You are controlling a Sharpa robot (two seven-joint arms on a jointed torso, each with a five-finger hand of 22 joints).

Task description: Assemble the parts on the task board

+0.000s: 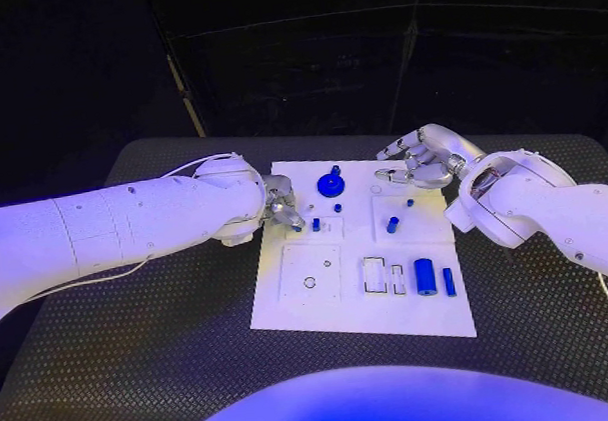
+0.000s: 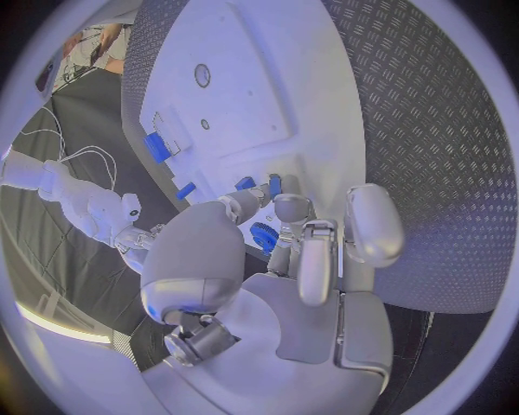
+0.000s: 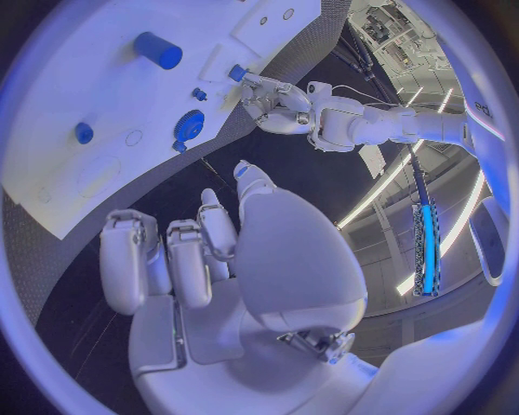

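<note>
Task board [image 1: 291, 297] lies mid-table, long axis running away from robot, tilted slightly so far end leans toward robot's right.

Parts on it:
- blue gear [image 1: 331, 183] near far edge, looks seated flat w/ a small knob on top.
- small peg [image 1: 393, 224] standing upright, right-centre of board.
- large cylinder [image 1: 425, 276] lying on its side, long axis along board's length, near right edge; thin bar [image 1: 449, 282] just beside it, same heading. Both look loose, not yet placed.
- white slots [image 1: 385, 275] beside cylinder, round hole [image 1: 310, 282] on left half: unfilled as far as I can tell.

Judgement: early-to-mid; gear + a peg or two in, big pieces left.

Left hand [image 1: 278, 210] at board's left edge, fingertips on a small blue part [image 1: 315, 224]; wrist view suggests a pinch, not certain. Right hand [image 1: 418, 162] hovers over far right corner, fingers curled, apart, holding nothing seen.
</note>
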